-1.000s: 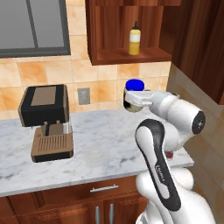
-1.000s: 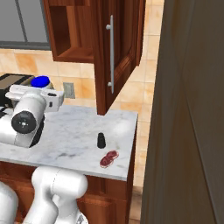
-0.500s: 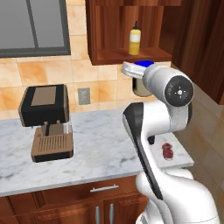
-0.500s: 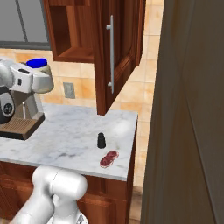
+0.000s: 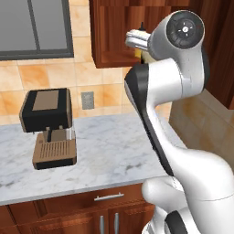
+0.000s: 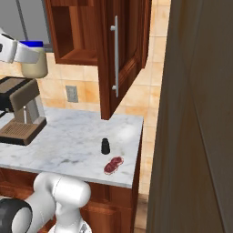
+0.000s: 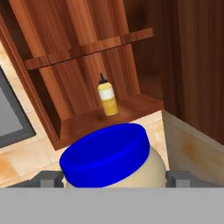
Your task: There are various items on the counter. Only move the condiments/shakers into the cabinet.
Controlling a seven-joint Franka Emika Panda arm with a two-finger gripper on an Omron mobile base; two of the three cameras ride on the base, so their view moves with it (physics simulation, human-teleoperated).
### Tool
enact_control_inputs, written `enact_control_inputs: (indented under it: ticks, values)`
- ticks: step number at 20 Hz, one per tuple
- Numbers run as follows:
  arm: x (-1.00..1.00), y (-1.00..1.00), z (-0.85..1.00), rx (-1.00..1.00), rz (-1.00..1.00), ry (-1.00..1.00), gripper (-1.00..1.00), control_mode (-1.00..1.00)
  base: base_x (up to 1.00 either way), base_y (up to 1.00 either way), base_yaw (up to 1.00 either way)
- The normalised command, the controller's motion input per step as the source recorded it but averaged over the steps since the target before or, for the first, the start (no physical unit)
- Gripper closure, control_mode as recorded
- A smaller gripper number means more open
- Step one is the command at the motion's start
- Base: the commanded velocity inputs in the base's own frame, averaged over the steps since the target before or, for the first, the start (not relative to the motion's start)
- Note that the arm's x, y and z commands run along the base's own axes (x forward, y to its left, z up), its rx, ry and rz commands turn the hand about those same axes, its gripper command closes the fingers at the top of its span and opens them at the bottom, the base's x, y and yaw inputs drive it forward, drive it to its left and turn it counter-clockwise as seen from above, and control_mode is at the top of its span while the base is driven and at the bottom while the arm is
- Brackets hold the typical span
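My gripper [image 7: 113,179] is shut on the blue-lidded jar [image 7: 107,159], one finger on each side of its pale body. The right base view shows the jar [image 6: 34,61] held high in the air, left of the open cabinet [image 6: 73,57]. Inside the cabinet [image 7: 135,105], the yellow squeeze bottle [image 7: 107,100] stands upright on the lower board, straight ahead of the jar. A small black shaker [image 6: 105,145] stands on the counter [image 6: 68,141] below the open door. The dark-red lumpy object [image 6: 113,165] lies just in front of it, near the counter's edge.
A black and brown coffee machine [image 5: 48,128] stands on the counter's left part against the tiled wall. The cabinet door [image 6: 123,54] hangs open with its metal handle outward. A tall wooden panel [image 6: 195,113] closes off the right side.
The arm has lifted the jar from just above the counter up to the height of the cabinet opening. The shaker and the dark-red object have not moved.
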Motion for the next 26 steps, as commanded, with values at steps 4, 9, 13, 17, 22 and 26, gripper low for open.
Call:
enact_control_inputs:
  ticks: [4, 9, 13, 17, 22, 26]
  values:
    - [0.0, -0.55, -0.07, 0.15, 0.01, -0.12, 1.0, -1.0, 0.0, 0.0, 0.0]
    - [0.07, -0.29, -0.06, 0.11, 0.02, -0.12, 1.0, -1.0, 0.0, 0.0, 0.0]
    - [0.21, -0.01, -0.21, 0.0, 0.03, -0.14, 1.0, -1.0, 0.0, 0.0, 0.0]
    - [0.22, 0.08, -0.07, -0.01, 0.0, -0.1, 1.0, -1.0, 0.0, 0.0, 0.0]
    - [0.35, 0.23, 0.0, 0.0, 0.0, -0.01, 1.0, -1.0, 0.0, 0.0, 0.0]
    - [0.36, 0.18, 0.0, -0.03, 0.0, 0.0, 1.0, -1.0, 0.0, 0.0, 0.0]
